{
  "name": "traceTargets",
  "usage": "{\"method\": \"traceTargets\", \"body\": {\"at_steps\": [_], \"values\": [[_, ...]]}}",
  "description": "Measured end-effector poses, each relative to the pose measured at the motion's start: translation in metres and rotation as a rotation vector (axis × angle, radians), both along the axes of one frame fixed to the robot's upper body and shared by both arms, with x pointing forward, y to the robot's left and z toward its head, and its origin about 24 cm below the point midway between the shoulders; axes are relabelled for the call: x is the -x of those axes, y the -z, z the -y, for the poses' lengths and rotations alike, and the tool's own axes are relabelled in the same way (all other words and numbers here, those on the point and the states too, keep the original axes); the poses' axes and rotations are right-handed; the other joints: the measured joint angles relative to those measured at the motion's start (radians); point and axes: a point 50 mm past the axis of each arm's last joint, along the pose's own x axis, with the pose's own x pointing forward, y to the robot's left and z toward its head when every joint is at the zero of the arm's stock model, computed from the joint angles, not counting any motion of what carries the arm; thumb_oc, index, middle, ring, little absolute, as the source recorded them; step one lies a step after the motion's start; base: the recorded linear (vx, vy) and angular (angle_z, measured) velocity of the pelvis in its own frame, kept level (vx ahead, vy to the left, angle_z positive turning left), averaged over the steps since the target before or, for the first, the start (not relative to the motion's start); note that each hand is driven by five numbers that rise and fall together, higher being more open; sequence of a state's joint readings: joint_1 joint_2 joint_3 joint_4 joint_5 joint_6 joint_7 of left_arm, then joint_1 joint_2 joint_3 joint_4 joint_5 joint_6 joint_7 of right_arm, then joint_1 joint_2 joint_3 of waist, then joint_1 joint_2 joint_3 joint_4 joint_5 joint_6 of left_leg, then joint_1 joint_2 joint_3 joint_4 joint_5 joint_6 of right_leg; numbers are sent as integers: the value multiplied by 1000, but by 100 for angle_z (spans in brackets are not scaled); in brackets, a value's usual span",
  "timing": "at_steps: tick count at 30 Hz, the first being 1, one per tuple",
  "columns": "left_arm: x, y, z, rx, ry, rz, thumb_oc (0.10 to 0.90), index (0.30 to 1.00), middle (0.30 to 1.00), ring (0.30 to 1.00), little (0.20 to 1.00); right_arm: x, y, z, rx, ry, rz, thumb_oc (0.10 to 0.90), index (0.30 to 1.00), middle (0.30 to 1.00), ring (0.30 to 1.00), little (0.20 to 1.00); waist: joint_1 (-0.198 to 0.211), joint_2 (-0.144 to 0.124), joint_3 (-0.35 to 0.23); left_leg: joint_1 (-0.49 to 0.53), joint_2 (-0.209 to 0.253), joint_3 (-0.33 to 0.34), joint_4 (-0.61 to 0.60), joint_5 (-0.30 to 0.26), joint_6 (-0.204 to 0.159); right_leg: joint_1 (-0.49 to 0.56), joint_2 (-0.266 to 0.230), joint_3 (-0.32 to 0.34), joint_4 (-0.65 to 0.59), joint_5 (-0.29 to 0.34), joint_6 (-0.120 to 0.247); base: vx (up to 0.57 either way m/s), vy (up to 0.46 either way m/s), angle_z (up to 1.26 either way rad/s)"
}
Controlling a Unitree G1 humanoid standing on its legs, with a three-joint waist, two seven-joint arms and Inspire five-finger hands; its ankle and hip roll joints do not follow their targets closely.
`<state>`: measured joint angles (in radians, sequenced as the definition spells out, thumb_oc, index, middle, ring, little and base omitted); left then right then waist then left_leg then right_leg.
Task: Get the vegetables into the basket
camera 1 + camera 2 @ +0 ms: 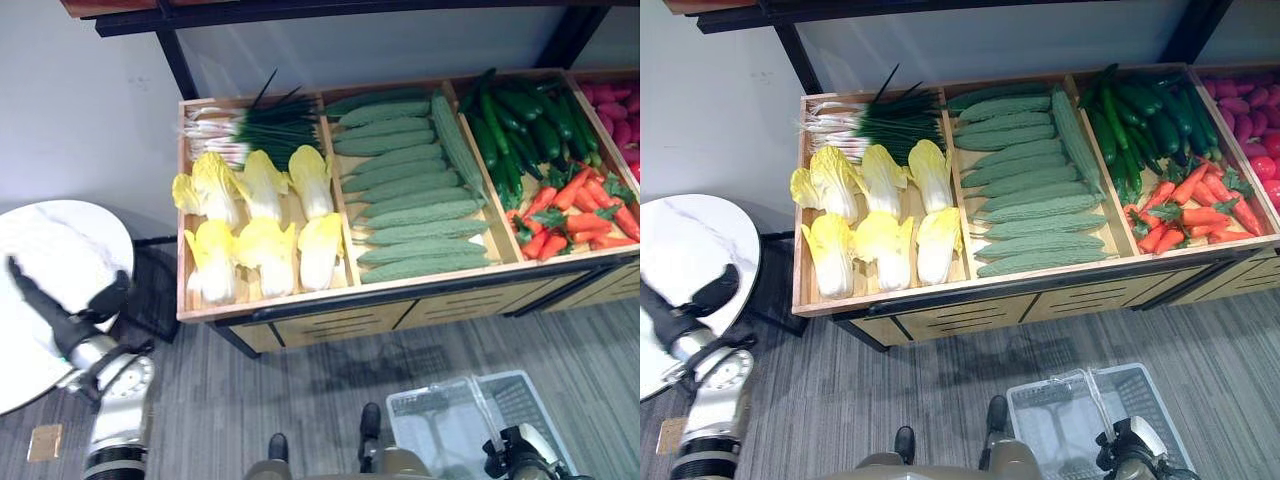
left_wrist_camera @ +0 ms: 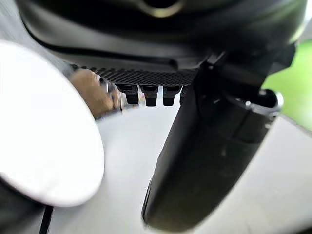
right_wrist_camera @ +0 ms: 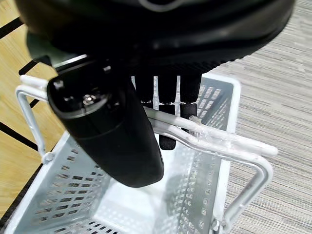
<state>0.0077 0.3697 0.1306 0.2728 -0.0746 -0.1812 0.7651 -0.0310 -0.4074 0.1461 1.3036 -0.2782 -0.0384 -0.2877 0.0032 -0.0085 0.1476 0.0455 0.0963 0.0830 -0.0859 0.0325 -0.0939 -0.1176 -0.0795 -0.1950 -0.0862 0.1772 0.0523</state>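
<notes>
Under my right hand (image 3: 117, 141) the basket (image 3: 214, 97) is hanging, fingers curling round its handle (image 3: 219, 141); left hand (image 1: 60, 320) is hovering spread.

Yellow-and-white cabbages (image 1: 262, 225) glowed beside bumpy pale-green gourds (image 1: 410, 200), dark green cucumbers (image 1: 515, 125) sat over orange-red carrots (image 1: 575, 215), and the white perforated basket (image 3: 204, 161) hung against grey striped carpet (image 1: 330, 400).

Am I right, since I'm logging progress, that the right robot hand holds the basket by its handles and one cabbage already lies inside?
Not quite. The right robot hand does hold the basket by its handles, but the right wrist view shows nothing inside. The cabbages lie in their bin.
</notes>
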Motion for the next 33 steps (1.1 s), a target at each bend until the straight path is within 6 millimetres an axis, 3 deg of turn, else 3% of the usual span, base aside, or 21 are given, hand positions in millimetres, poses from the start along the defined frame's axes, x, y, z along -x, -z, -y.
{"method": "traceTargets", "body": {"at_steps": [2,7,16,26,27,29,33], "values": [[-5,18,17,37,79,-83,900,1000,1000,1000,1000,-7,-1,-2,-2,-25,10,400,300,300,300,300,-23,-1,0,2,3,7,0,0,0,-1,3,5,0,0,0,8,-4,-9],[-12,26,38,63,196,-127,900,1000,1000,1000,1000,-9,-1,-4,-5,-31,21,400,300,300,300,300,-46,0,0,8,7,17,-1,-1,1,-4,11,19,0,0,0,11,-7,-8],[-15,30,41,40,269,-181,900,1000,1000,1000,1000,-5,0,-3,-3,-25,6,400,300,300,300,300,-47,1,0,26,7,44,-1,-7,9,1,14,40,-1,2,1,20,-6,-8],[-13,57,37,22,262,-356,900,1000,1000,1000,1000,-2,0,-2,4,-24,-9,400,300,300,300,300,-49,15,-15,35,8,63,-1,-11,12,1,20,60,0,5,1,10,-3,-5],[-14,59,38,6,271,-380,837,912,912,912,912,-2,0,-2,5,-26,-12,400,300,300,300,300,-49,17,-21,35,8,63,-1,-13,13,1,21,60,0,5,1,2,4,-3],[-15,61,37,-27,283,-426,400,300,300,300,300,-2,1,-2,8,-37,-18,400,300,300,300,300,-51,19,-27,34,8,64,-1,-16,13,0,22,63,0,6,2,6,3,-4],[-15,62,23,-120,282,-523,400,300,300,300,300,-2,0,-3,9,-45,-17,400,300,300,300,300,-55,13,-32,34,9,70,-2,-15,12,-7,24,72,-1,7,4,3,2,-6]]}}
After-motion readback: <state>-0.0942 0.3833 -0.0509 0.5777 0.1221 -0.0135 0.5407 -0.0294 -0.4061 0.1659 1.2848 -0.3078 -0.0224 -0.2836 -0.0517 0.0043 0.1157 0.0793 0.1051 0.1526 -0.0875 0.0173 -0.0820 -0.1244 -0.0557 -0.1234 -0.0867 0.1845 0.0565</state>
